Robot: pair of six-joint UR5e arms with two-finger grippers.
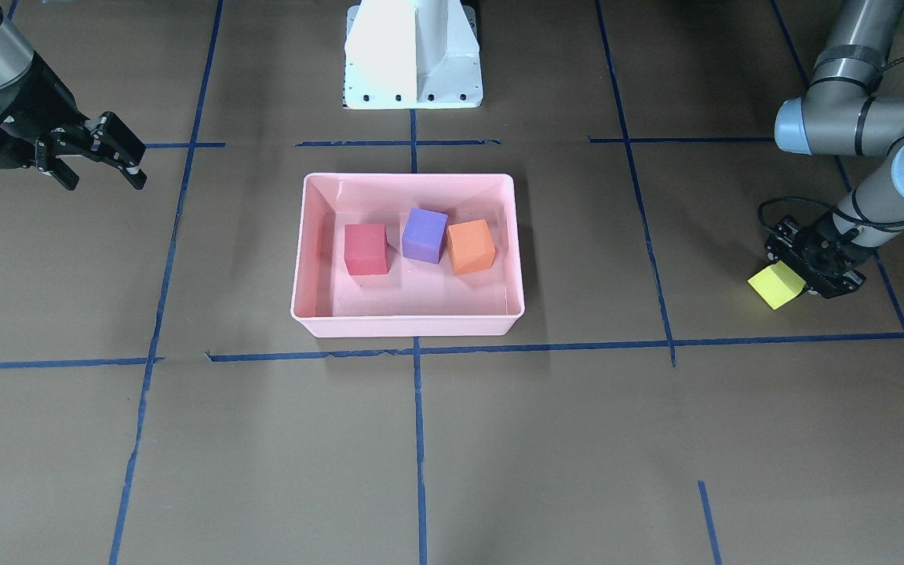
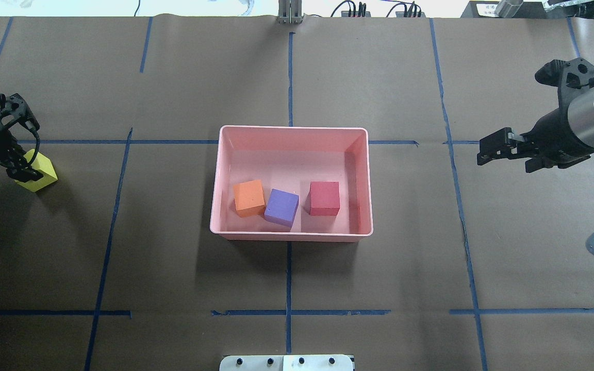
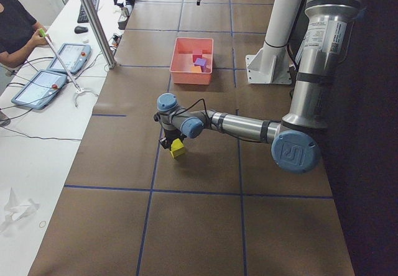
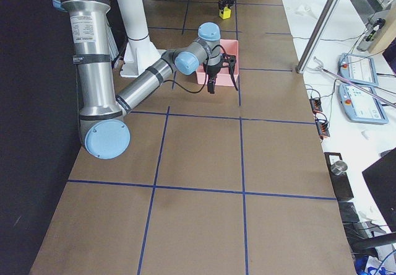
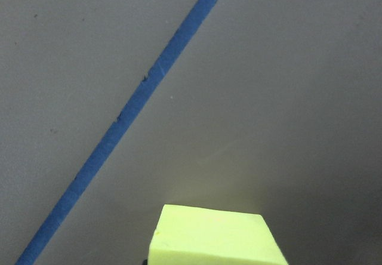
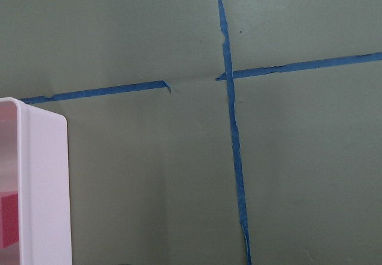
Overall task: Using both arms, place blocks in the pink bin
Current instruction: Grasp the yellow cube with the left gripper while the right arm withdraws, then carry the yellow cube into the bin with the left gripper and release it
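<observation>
While three of the blocks already sit in the pink bin (image 1: 409,323), the fourth lies outside it, far out toward the left end of the worktop (image 1: 499,439). That bin stands at the middle of the worktop, in front of the white pedestal (image 1: 413,55), with its long sides running along the worktop's length.

Inside it, the red block (image 1: 366,249), the purple block (image 1: 424,235) and the orange block (image 1: 471,246) form a loose row on the floor, closer to the wall on the robot's side than to the opposite one. The purple block is in the middle and touches the orange one at a corner, while the red block sits just beside it with a small gap. All three rest flat, each turned at a slightly different angle.

The yellow-green block (image 1: 774,286) is well apart from the bin, near a blue tape line (image 1: 903,322). The left gripper (image 1: 809,271) points down onto it, its black fingers at the block's sides. Whether they are clamped on the block or merely straddle it cannot be told, and the left wrist view shows only the block's top face low in its field.

The right gripper (image 1: 105,182) hangs over the right part of the worktop, well apart from the bin, fingers spread wide and holding nothing.
</observation>
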